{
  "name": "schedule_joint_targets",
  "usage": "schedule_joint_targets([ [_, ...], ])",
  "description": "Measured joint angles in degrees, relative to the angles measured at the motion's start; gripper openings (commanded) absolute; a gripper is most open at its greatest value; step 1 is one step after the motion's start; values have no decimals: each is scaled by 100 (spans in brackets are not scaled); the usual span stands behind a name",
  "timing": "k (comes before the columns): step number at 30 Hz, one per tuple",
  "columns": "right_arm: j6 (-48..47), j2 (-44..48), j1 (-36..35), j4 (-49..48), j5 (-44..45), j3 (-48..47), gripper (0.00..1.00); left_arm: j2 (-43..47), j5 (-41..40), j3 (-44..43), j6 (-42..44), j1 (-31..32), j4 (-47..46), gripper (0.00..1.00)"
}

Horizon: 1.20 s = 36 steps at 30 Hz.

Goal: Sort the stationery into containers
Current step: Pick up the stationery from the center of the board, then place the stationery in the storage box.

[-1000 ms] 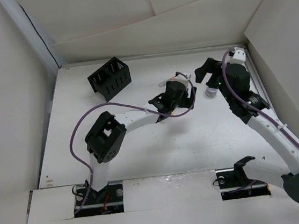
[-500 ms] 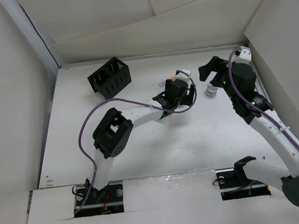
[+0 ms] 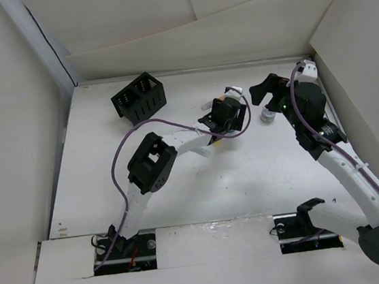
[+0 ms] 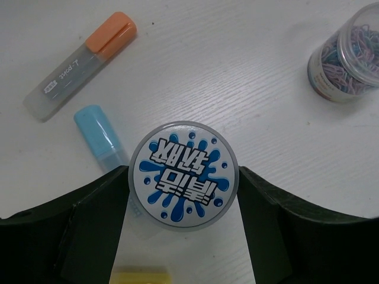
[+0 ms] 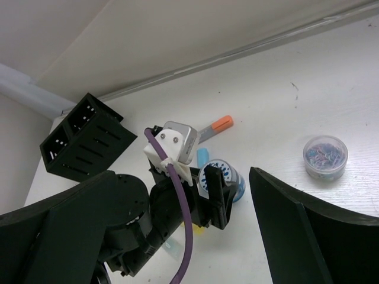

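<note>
Overhead, the organiser (image 3: 140, 96) sits at 11 o'clock on the table (image 3: 250, 190), well apart from both arms. The left gripper (image 3: 229, 110) reaches to about 1 o'clock of centre, and what it carries is hidden beneath it in this view. The right gripper (image 3: 266, 92) hangs at 2 o'clock, just beside a small clear jar (image 3: 267, 115). From the left wrist, the fingers (image 4: 89, 231) are parted just as wide as a round roll (image 4: 183, 171) with a blue splash label and press against it at 9 and 3 o'clock; whether the roll is off the table cannot be told. A grey stick (image 4: 80, 66) with an orange cap lies at 11 o'clock. A blue stick (image 4: 98, 133) at 9 o'clock runs behind the roll's edge, and a yellow stick (image 4: 142, 276) peeks in at 6 o'clock. The jar, full of coloured clips, stands at 2 o'clock. From the right wrist, that gripper's fingers (image 5: 308, 236) are spread wide with nothing between them. Beyond them the left gripper holds the roll at centre, with the organiser at 10 o'clock, the grey stick near 12 and the jar at 3 o'clock.
</note>
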State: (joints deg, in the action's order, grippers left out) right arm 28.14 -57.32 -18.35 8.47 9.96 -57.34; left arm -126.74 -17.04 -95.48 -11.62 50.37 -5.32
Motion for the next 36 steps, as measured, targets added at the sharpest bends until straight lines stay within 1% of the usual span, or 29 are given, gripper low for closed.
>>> schedule_joint_targets([
  [4,-2,-7,0,-2,-70,15,100,-103,-2,-149,37,-13,11,57],
  [5,-2,-7,0,-7,-90,15,100,-105,0,-157,44,-13,28,53],
  [6,-2,-9,0,-11,-105,15,100,-105,0,-166,48,-13,46,47],
  [9,-2,-15,0,-15,-142,15,100,-105,7,-168,57,-13,52,41],
  [10,-4,-15,0,-15,-146,15,100,-105,7,-168,59,-13,50,37],
  [12,-7,-15,22,-22,-146,17,100,-105,9,-162,59,-13,44,34],
  [17,-7,11,39,-22,-140,20,100,168,20,299,22,-13,-214,31],
  [18,-7,28,39,-28,-142,28,100,297,26,455,13,-13,-210,30],
  [21,-7,103,39,-52,-136,98,100,726,46,787,-59,-42,-151,30],
  [25,-7,116,39,-59,-133,116,100,1342,103,859,-212,-170,-142,28],
  [31,-7,146,39,-81,-131,116,100,2168,212,857,-490,-713,-302,28],
  [36,-7,146,39,-146,-131,160,100,2352,188,844,-754,-1298,-317,28],
])
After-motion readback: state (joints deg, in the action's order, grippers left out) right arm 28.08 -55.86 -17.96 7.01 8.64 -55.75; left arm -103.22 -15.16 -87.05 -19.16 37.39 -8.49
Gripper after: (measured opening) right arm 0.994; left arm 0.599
